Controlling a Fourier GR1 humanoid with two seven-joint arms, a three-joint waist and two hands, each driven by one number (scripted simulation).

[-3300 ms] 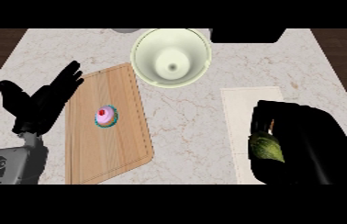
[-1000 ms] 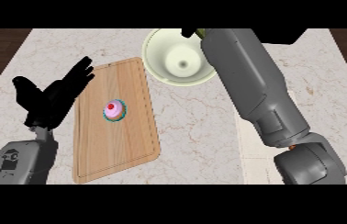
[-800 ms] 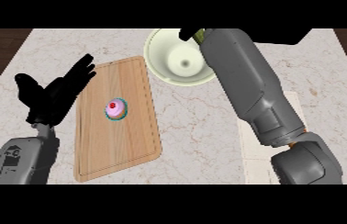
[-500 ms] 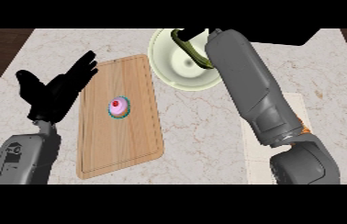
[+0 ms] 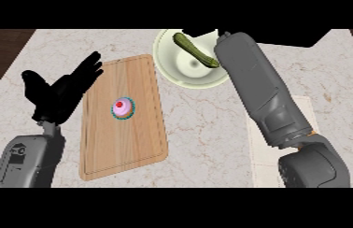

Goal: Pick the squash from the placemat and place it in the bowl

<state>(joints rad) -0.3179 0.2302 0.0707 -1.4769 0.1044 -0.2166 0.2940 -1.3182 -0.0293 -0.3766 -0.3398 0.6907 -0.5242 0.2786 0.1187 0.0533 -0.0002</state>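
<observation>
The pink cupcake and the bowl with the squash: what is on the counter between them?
In the head view, only cutting board wood and bare marble counter separate the cupcake from the bowl holding the squash.

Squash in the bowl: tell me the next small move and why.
Probably draw the right forearm back toward the placemat side. The squash already lies inside the bowl, so the placing looks done. The right hand itself is hidden beyond the forearm, so I cannot tell if it has let go. The left hand rests open beside the cutting board.

Even, bright light over the whole counter (image 5: 207,129).
No glare shows; only soft, faint shadows, and the edges look straight.
</observation>
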